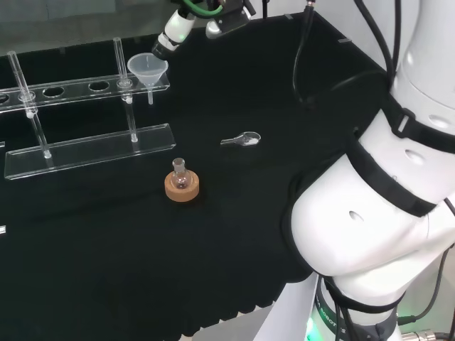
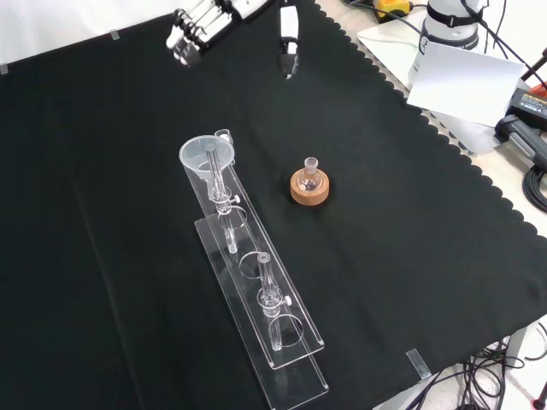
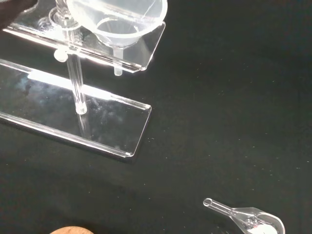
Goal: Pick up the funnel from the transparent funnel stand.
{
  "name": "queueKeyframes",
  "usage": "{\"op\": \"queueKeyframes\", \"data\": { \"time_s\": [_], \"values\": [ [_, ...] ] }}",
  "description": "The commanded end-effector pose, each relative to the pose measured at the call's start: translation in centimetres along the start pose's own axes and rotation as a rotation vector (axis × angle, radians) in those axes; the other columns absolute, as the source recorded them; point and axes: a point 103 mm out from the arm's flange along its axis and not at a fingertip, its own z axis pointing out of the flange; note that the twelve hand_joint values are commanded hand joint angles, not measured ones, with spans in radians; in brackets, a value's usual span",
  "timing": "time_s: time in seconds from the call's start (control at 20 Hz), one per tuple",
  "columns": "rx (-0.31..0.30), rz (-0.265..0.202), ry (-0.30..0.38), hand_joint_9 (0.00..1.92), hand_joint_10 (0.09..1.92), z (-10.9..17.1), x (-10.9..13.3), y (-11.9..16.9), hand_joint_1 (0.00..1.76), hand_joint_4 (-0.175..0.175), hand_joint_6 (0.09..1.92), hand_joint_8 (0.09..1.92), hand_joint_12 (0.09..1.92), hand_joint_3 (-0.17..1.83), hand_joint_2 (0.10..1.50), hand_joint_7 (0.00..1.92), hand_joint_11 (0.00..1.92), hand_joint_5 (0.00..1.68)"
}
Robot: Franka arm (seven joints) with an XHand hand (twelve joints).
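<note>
Small flask (image 1: 180, 175) on cork ring (image 1: 182, 189); clear scoop (image 1: 243, 139) apart.

- Funnel (image 1: 148, 69): seated in the end hole of the stand's (image 1: 85, 153) upper shelf, at the shelf's right end in the head view, stem hanging through above the base plate.
- Small flask (image 1: 180, 172): upright in a cork ring (image 1: 181, 187), in front of the stand in the head view, to its right in the front view.
- Scoop (image 1: 242, 139): flat on the cloth (image 1: 142, 270), right of the stand and behind the flask, head view.
- Hand (image 2: 197, 26): above the cloth, beyond the stand's funnel end, front view.
</note>
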Motion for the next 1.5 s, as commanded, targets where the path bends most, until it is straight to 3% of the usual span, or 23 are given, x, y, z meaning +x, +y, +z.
{"op": "queueKeyframes", "data": {
  "time_s": [0.05,0.3,0.6,0.85,1.45,1.5],
  "values": [
    [0.034,-0.016,0.001,0.0,0.09,0.8,0.4,2.2,0.64,0.012,0.09,0.09,0.64,0.0,0.65,0.0,0.0,0.0],
    [0.062,-0.026,0.042,0.0,0.09,1.6,0.8,3.8,0.64,0.011,0.09,0.09,0.64,0.0,0.65,0.0,0.0,0.0],
    [0.109,-0.04,0.026,0.0,0.09,2.5,0.7,6.2,0.64,0.011,0.09,0.09,0.69,0.0,0.65,0.0,0.0,0.0],
    [0.112,-0.067,-0.012,0.0,0.09,2.5,1.3,8.3,0.64,0.003,0.09,0.09,0.7,0.0,0.65,0.0,0.0,0.0],
    [0.18,-0.093,-0.042,0.0,0.09,4.5,1.8,10.3,0.65,-0.005,0.09,0.09,0.71,0.01,0.66,0.0,0.0,0.0],
    [0.119,-0.011,-0.058,0.0,0.09,4.8,2.0,10.0,0.65,-0.005,0.09,0.09,0.71,0.01,0.66,0.0,0.0,0.0]
  ]
}}
